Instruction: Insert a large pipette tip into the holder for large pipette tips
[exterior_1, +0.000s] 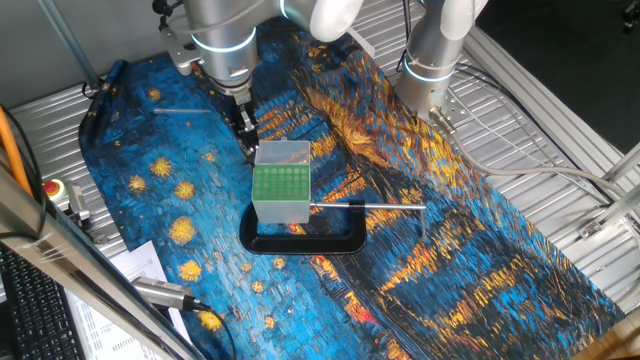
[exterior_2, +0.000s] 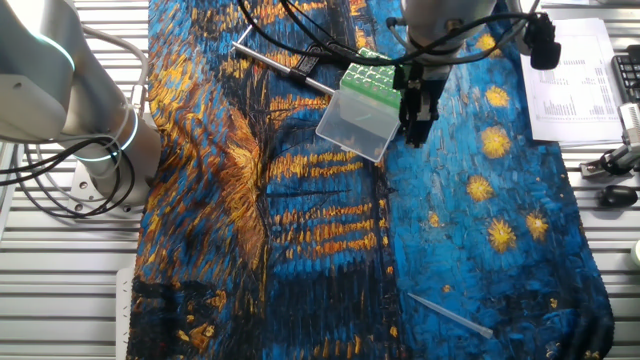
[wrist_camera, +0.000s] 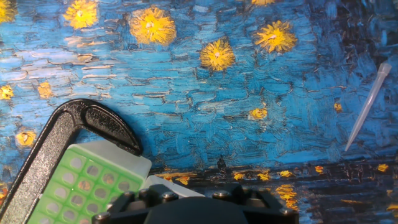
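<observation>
Well away from my claw (exterior_2: 415, 135), the large pipette tip (exterior_2: 450, 314) lies flat on the cloth: a thin, clear, colourless tube, wider at one end and tapering to a fine point at the other. In the hand view it sits at the right edge, slanted, with its wide end up and its point down. In one fixed view it shows only as a faint pale line on the blue, to the left of my claw.

The holder for large pipette tips (exterior_1: 281, 183) is a small whitish translucent box with a bright green top pierced by a grid of holes. It is held in a black C-shaped clamp (exterior_1: 305, 238), whose grey screw rod (exterior_1: 367, 206) sticks out to one side of the box.

My claw hangs just beside the holder, on the side nearer the pipette tip, with its fingers pointing down at the cloth (wrist_camera: 205, 118). The fingers are spread apart; nothing is seen between them.

Everything rests on a worktop covered by a painted cloth of blue swirls and yellow stars. A second robot arm (exterior_1: 440, 50) stands at the far side, apart from the holder. Nothing lies between my claw and the pipette tip but bare cloth.
</observation>
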